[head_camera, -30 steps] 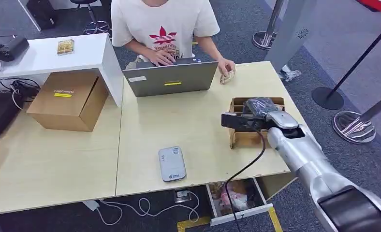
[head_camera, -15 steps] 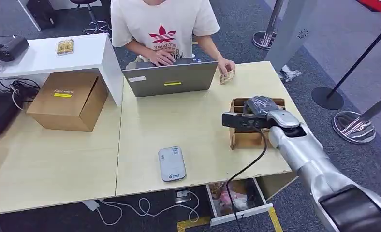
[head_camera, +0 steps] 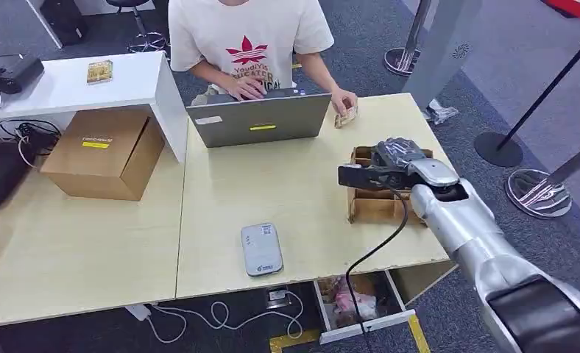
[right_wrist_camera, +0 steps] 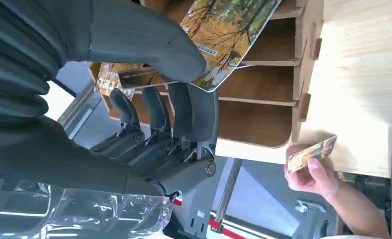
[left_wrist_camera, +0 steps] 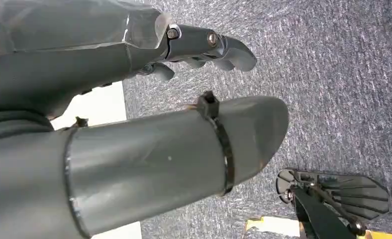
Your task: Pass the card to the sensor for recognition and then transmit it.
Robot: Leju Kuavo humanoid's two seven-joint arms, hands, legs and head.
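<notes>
Card [right_wrist_camera: 229,30]: pinched at one edge between thumb and fingers [right_wrist_camera: 189,107] of the right hand [head_camera: 397,158], over the wooden slotted box [head_camera: 379,207] near the table's [head_camera: 221,187] right edge. Judged thin, light, stiff, glossy, so likely slippery; an edge pinch suits it, the printed face left free for the sensor [head_camera: 262,248] near the front edge. Right wrist view shows the pinch; head view hides the card behind the hand. Left hand [left_wrist_camera: 204,47] hangs over carpet, fingers apart, holding nothing. A person's hand [right_wrist_camera: 313,174] at the far edge holds another card.
</notes>
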